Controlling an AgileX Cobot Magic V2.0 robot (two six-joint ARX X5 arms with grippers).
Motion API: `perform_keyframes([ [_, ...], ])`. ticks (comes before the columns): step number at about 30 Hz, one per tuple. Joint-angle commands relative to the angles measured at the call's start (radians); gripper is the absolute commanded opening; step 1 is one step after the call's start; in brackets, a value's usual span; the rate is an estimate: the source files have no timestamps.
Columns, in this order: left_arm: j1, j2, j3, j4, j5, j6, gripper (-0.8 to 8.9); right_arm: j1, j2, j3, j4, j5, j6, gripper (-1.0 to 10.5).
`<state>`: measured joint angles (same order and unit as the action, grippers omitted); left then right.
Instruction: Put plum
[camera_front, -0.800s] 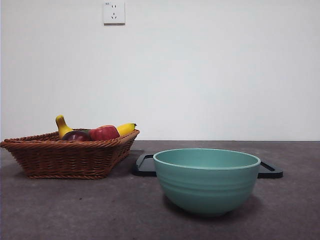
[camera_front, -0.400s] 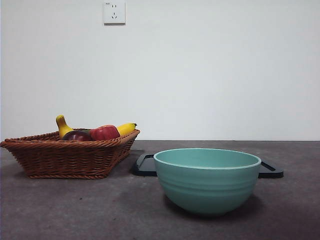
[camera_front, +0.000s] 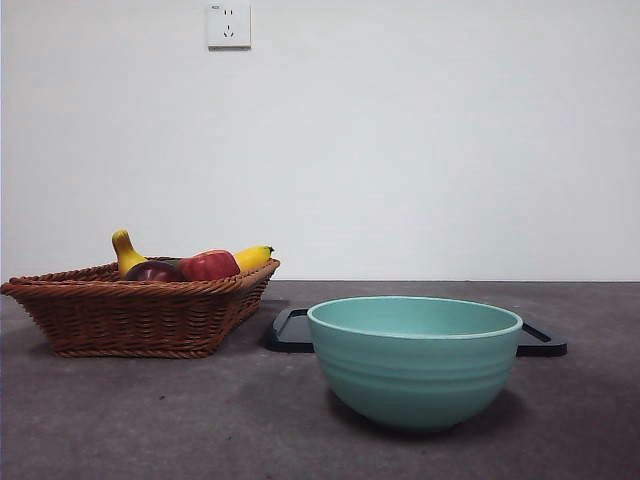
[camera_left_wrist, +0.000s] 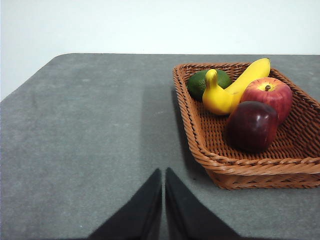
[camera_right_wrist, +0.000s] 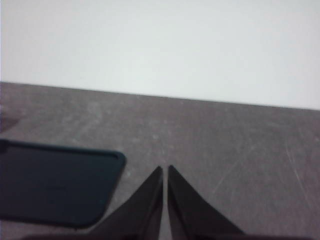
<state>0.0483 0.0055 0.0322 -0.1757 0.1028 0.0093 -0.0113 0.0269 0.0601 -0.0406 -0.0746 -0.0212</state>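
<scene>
1. Grey, matte tabletop (camera_front: 150, 420), faintly scuffed; plain white wall behind, with a socket (camera_front: 228, 25) high up.
2. Nearest: teal bowl (camera_front: 415, 360); black tray (camera_front: 290, 330) behind it.
3. Farther off: wicker basket (camera_left_wrist: 200, 135) holding plum (camera_left_wrist: 252, 126), touching red apple (camera_left_wrist: 267, 95); banana (camera_left_wrist: 235, 90) and green fruit (camera_left_wrist: 197, 82) beyond.
4. Left gripper (camera_left_wrist: 163, 172) jaws clenched, empty, above bare tabletop beside basket.
5. Right gripper (camera_right_wrist: 165, 170) jaws clenched, empty, near tray.

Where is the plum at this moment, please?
The plum lies in the wicker basket beside the red apple; in the front view it peeks over the rim at left.
</scene>
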Motion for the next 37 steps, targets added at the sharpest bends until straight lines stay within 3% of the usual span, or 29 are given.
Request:
perform_keyframes([
  [1, 0.003, -0.002, -0.021, -0.009, -0.002, -0.003, 0.09, -0.007, -0.014, -0.019, 0.012, 0.005, 0.015, 0.1],
  [11, 0.003, -0.002, -0.021, -0.009, -0.002, -0.003, 0.09, -0.019, -0.023, -0.049, -0.018, 0.021, 0.021, 0.0],
  [18, 0.003, -0.002, -0.021, -0.009, -0.002, -0.003, 0.09, -0.026, -0.023, -0.049, -0.135, 0.023, 0.021, 0.1],
  [37, 0.003, -0.002, -0.02, -0.009, -0.002, -0.003, 0.09, -0.026, -0.023, -0.048, -0.117, 0.023, 0.04, 0.1],
])
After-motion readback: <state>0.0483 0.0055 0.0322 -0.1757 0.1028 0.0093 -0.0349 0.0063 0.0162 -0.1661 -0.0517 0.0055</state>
